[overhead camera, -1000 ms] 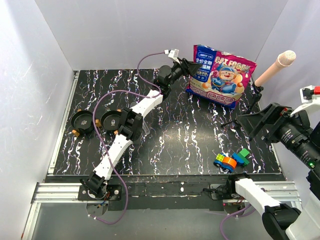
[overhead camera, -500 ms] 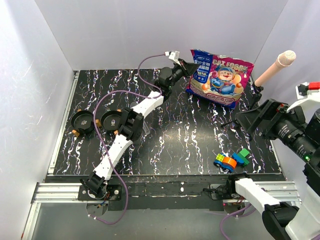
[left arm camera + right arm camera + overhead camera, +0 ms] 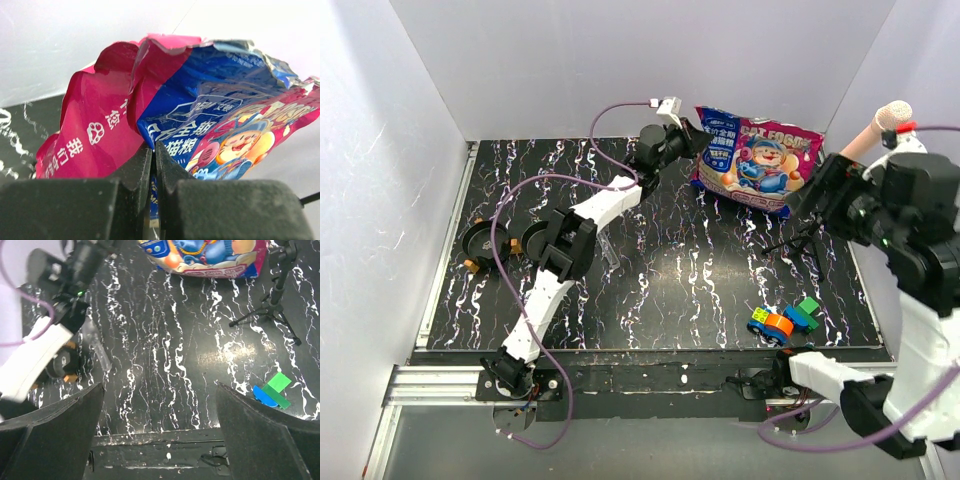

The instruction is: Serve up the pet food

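The pet food itself is hidden inside a glossy magenta-and-blue cat-print bag [image 3: 757, 160] that leans against the back wall. My left gripper [image 3: 694, 140] reaches to the bag's upper left corner. In the left wrist view this gripper [image 3: 153, 146] is shut on a fold of the bag [image 3: 210, 105], with blue foil pinched between the pads. My right gripper [image 3: 817, 190] hangs high over the right side of the table with its jaws wide apart. Seen from the right wrist, it [image 3: 160, 386] holds nothing and the bag [image 3: 205, 255] lies far ahead.
Two black bowls [image 3: 483, 243] sit at the left, partly behind the left arm. Colourful toy blocks [image 3: 783, 318] lie near the front right edge. A microphone on a small tripod [image 3: 802, 236] stands right of the bag, close under the right arm.
The left gripper has shut on the bag's corner and the bag has shifted slightly left. The right arm has lowered and swung in toward the bag.
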